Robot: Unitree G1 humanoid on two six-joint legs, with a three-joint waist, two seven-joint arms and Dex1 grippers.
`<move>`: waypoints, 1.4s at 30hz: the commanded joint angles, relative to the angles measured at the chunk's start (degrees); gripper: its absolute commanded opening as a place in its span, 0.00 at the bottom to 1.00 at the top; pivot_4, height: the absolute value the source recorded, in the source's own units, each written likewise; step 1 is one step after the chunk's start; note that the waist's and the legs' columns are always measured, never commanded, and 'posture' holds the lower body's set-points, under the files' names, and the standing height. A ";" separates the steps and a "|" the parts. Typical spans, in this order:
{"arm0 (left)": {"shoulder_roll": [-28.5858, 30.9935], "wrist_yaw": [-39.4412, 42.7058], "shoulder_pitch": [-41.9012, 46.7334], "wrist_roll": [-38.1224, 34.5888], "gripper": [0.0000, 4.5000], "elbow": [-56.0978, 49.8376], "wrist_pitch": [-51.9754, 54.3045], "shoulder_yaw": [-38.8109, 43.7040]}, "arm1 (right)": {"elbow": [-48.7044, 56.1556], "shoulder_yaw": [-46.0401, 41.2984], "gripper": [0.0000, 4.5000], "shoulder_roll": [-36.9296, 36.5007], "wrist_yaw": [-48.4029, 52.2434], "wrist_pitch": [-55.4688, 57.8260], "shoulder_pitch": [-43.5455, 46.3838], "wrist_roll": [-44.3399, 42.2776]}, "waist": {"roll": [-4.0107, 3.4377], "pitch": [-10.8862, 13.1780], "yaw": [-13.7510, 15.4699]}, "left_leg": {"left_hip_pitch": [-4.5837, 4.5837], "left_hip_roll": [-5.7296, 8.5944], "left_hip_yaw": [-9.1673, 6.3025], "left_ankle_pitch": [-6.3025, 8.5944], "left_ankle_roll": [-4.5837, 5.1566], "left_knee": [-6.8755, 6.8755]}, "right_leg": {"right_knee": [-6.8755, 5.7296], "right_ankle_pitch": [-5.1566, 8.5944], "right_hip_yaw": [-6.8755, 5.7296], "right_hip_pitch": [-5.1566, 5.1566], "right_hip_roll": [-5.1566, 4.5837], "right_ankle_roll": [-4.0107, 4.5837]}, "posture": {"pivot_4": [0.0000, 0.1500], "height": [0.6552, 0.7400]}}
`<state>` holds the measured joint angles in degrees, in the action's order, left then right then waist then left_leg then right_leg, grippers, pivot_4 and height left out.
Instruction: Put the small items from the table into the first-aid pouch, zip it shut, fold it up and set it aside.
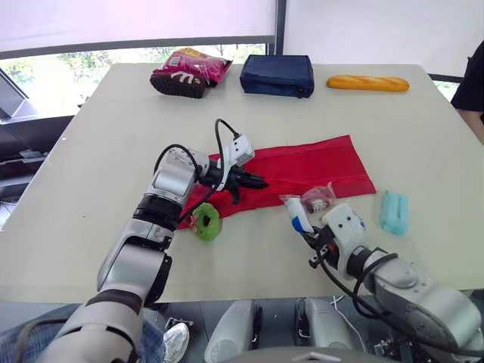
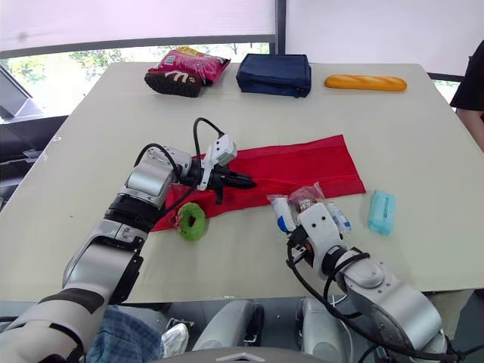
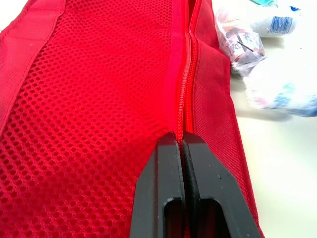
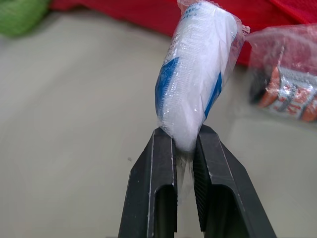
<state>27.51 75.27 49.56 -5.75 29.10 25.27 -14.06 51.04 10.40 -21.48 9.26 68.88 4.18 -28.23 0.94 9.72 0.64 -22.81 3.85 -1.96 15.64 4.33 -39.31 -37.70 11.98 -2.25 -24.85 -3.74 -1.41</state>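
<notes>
**Packet in the right gripper, pouch opening just ahead at 12 o'clock**

The right gripper [image 4: 184,140] is clamped on the lower end of a white-and-blue wrapped packet [image 4: 198,74], whose long axis points away from the fingers toward the red first-aid pouch [image 1: 318,162]. The pouch lies flat on the table, running from 8 o'clock to 2 o'clock. The left gripper [image 3: 182,140] is pressed closed on the pouch's zipper [image 3: 187,84], pinching the edge of the opening. The right arm is nearer the loose items.
</notes>
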 commanded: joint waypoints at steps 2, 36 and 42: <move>0.06 0.17 1.23 -0.04 0.00 0.87 -3.78 0.51 | -0.99 -5.18 0.01 6.43 -0.18 9.47 8.46 -4.72 | 0.00 0.00 0.02 | 0.02 -0.01 0.00 0.00 0.00 0.01 | -0.03 0.00 0.00 -0.01 0.02 0.01 | 1.00 0.99; -2.47 2.09 -6.07 -3.40 0.00 -7.29 -14.68 0.41 | -35.70 9.85 0.01 14.34 1.76 -6.97 28.37 12.07 | -0.04 0.00 -1.02 | -0.02 0.15 0.00 -0.01 -0.02 0.10 | -0.16 -0.02 0.11 -0.18 -0.08 0.05 | 1.00 0.99; -2.52 2.27 -6.68 -3.25 0.00 -7.62 -15.30 0.22 | -40.58 10.32 0.01 16.80 2.02 -13.40 29.26 15.18 | -0.04 0.00 -1.34 | -0.01 0.15 -0.01 -0.02 -0.04 0.10 | -0.17 -0.02 0.11 -0.18 -0.07 0.05 | 1.00 0.99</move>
<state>25.87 76.59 43.03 -8.53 23.14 10.71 -12.56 9.77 20.84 -5.97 11.10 58.35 31.93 -13.72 0.90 9.71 -0.69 -22.82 3.99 -1.97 15.62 4.29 -39.21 -37.87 11.96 -2.14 -25.03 -3.81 -1.37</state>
